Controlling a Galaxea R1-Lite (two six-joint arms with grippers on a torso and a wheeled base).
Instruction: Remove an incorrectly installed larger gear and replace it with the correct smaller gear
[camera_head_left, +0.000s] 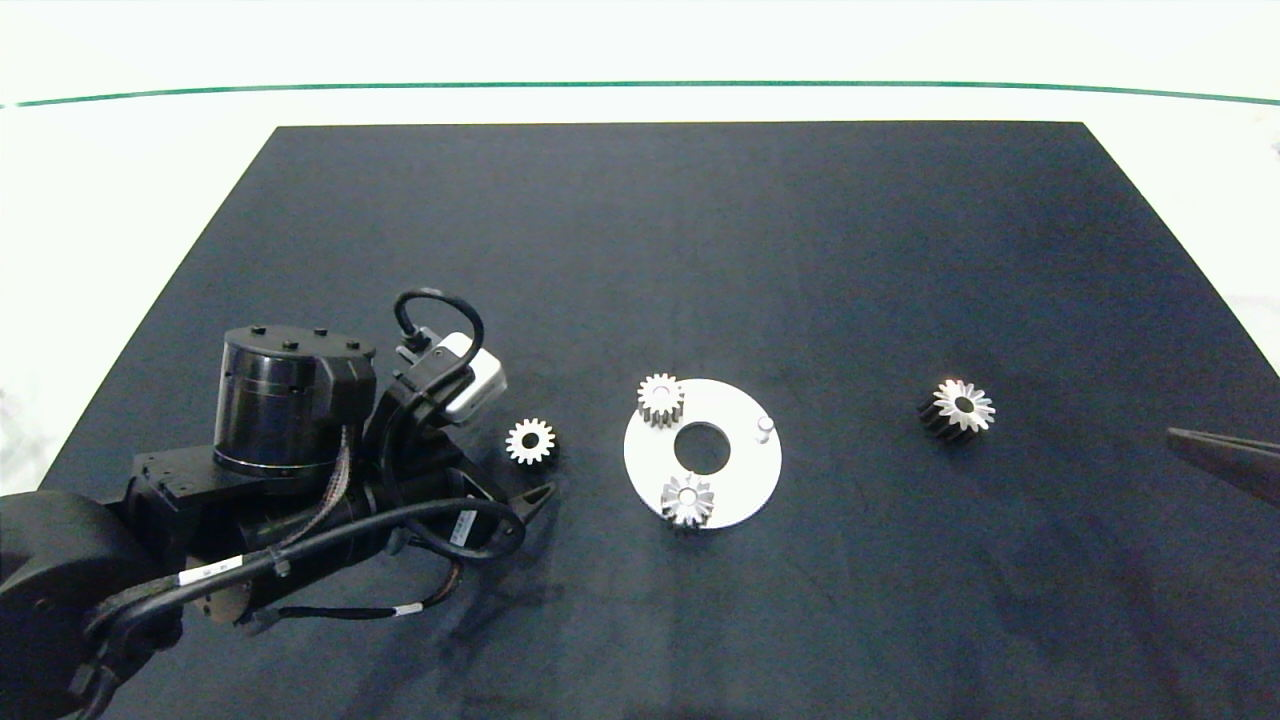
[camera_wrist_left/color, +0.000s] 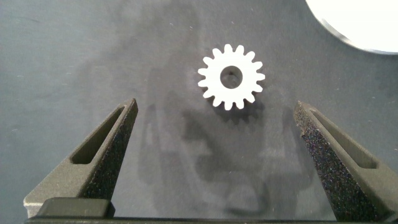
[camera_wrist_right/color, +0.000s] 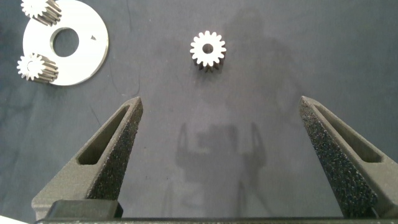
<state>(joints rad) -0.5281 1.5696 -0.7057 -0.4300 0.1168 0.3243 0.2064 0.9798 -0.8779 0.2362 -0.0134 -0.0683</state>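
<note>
Nearest the camera, the left gripper (camera_wrist_left/color: 214, 162) hangs wide open and empty, the smaller gear (camera_head_left: 530, 441) lying on the black mat (camera_head_left: 640, 250) just ahead of its fingers. Two gears sit on the round plate (camera_head_left: 740, 470); one bare peg (camera_head_left: 765, 427) waits. Further right, the larger gear (camera_head_left: 957, 407) lies loose, already removed. Only fitting remains, I judge. Right gripper (camera_wrist_right/color: 217, 162): wide open, empty, at the right edge.

I see bare worktop (camera_head_left: 700, 250) all around the smaller gear (camera_head_left: 530, 441), nothing touching it; my left gripper (camera_wrist_left/color: 217, 130) has its jaws spread wide before it. The plate (camera_head_left: 745, 480) with two gears and a peg lies just beyond. The larger gear (camera_head_left: 957, 407) sits alone toward the right edge.
</note>
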